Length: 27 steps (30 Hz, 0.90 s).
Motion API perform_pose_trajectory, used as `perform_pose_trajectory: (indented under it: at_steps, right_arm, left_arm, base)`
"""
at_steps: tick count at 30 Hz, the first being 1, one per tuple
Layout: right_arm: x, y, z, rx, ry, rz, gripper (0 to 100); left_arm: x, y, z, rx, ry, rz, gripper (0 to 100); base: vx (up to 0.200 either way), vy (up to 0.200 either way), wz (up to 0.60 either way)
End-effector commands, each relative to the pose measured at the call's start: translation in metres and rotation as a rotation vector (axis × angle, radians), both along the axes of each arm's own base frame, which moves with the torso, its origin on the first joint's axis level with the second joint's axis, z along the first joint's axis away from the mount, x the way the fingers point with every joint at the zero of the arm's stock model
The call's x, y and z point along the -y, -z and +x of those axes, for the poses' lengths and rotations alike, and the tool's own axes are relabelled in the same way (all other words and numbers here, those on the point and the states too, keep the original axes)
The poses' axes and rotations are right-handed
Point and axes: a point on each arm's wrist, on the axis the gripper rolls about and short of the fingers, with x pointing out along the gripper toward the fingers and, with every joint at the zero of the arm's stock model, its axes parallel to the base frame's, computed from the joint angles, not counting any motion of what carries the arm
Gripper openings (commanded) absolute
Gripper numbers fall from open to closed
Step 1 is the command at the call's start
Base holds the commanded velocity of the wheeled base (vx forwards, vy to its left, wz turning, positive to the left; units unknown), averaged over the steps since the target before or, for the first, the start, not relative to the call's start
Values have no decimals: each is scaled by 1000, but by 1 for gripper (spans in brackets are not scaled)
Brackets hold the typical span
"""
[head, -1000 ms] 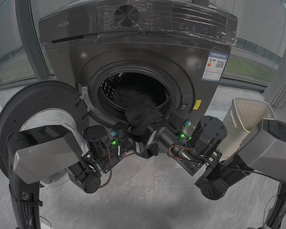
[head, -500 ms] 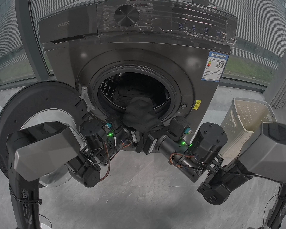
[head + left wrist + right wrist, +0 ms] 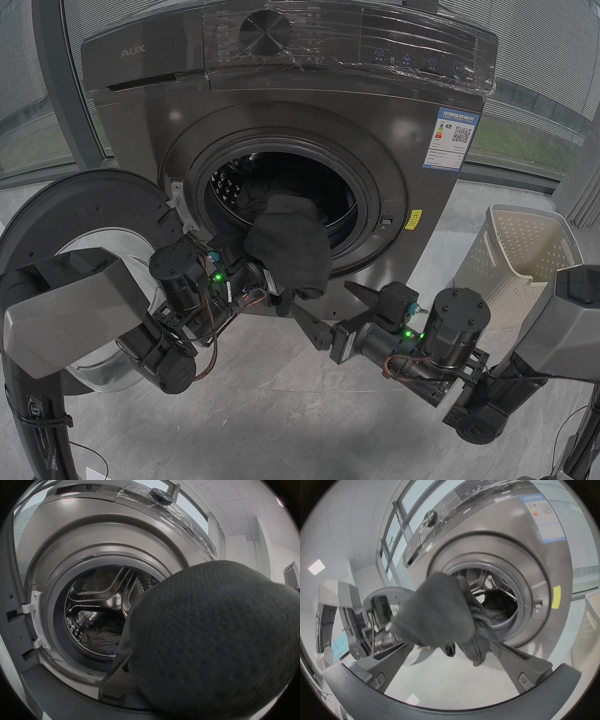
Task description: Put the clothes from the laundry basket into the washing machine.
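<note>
Head view: dark garment (image 3: 290, 247) drapes over, hiding most of left gripper (image 3: 280, 299).

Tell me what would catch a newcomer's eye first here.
A bulky dark garment hangs over the end of the left arm, right at the mouth of the washing machine, whose round door stands swung open on the robot's left. Just below and to the right, the right gripper is open and empty. A pale laundry basket stands on the floor beside the machine.
</note>
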Motion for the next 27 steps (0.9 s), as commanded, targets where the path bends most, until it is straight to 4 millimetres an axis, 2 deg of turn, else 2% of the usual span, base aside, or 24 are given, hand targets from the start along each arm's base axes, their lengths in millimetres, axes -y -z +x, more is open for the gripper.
perform_pose_trajectory:
  at_steps: [1,3,4,7,13,21,27]
  right_arm:
    - [32,14,-25,-80,14,-92,100]
    - [35,16,-25,-87,20,-98,100]
    - [42,20,-27,-107,29,-114,100]
    - [49,24,-29,-124,35,-130,100]
    - [56,17,-31,-121,50,-104,100]
    - [65,18,-31,-114,69,-98,100]
    - [67,20,-29,-121,77,-102,100]
  left_arm:
    - [-13,-14,-33,-18,17,24,0]
    - [-15,-15,-38,-22,20,29,0]
    - [-19,-13,-50,-46,28,42,0]
    - [-26,-14,-68,-71,35,60,0]
    - [-37,-21,-91,-78,40,64,0]
    - [-42,-22,-97,-79,36,71,0]
    - [-40,-11,-95,-115,40,95,0]
  base:
    - [0,0,0]
    - [0,0,0]
    - [0,0,0]
    - [0,0,0]
    - [0,0,0]
    - [0,0,0]
    - [200,0,0]
